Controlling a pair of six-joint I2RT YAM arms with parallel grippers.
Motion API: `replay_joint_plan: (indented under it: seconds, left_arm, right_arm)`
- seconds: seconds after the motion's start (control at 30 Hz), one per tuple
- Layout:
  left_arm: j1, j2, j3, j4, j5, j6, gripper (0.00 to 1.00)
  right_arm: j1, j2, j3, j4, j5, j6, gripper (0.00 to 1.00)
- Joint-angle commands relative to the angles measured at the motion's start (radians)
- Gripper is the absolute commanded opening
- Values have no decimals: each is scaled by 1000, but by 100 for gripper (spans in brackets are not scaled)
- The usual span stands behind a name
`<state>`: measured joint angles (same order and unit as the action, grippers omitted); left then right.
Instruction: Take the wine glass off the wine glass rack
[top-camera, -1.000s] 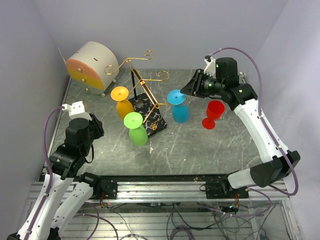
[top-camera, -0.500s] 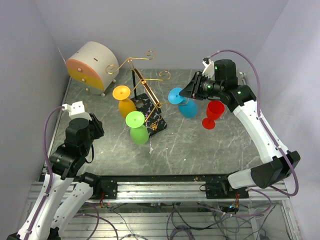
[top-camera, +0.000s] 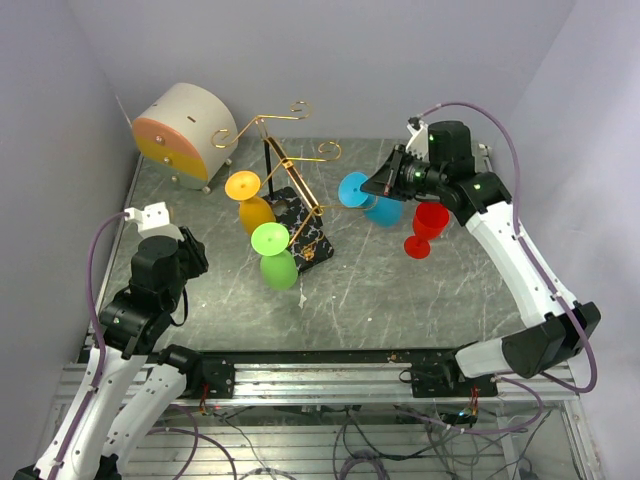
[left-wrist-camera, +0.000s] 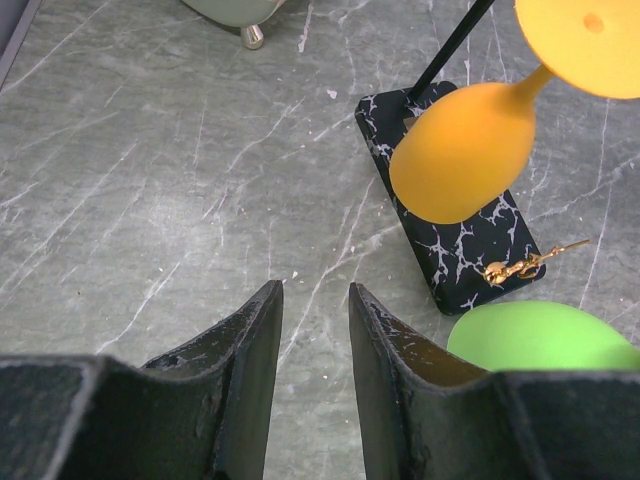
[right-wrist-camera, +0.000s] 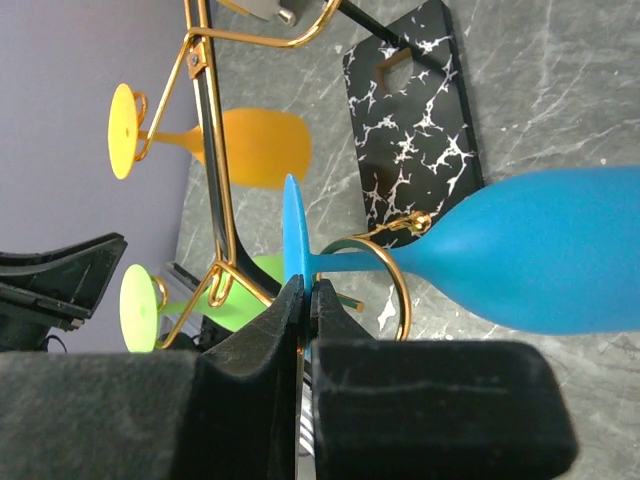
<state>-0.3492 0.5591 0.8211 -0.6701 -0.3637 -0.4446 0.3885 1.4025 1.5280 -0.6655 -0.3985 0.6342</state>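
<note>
Your right gripper (right-wrist-camera: 305, 290) is pinched shut on the edge of the blue wine glass's flat foot. The glass hangs tipped on its side, with its stem inside a gold loop (right-wrist-camera: 400, 288) at the end of the wine glass rack (top-camera: 300, 222). Pull slowly and slide the stem out through the gap in the loop. Do not yank it, or the rack may tip over. Hold tight so the glass does not spin. Watch the red glass (top-camera: 428, 225) standing just beside you. Your left gripper (left-wrist-camera: 313, 310) has its jaws partly apart, holding nothing, well above the table (left-wrist-camera: 120, 180) near the rack.
</note>
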Motion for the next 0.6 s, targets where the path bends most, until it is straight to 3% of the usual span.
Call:
replay_joint_plan:
  seconds: [0.0, 0.57]
  left_arm:
    - [4, -1, -8, 27, -18, 0, 44]
    - [4, 0, -7, 27, -18, -1, 44]
  right_arm:
    - [3, -51, -20, 15, 48, 11, 0]
    - [-8, -129, -83, -7, -26, 0, 0]
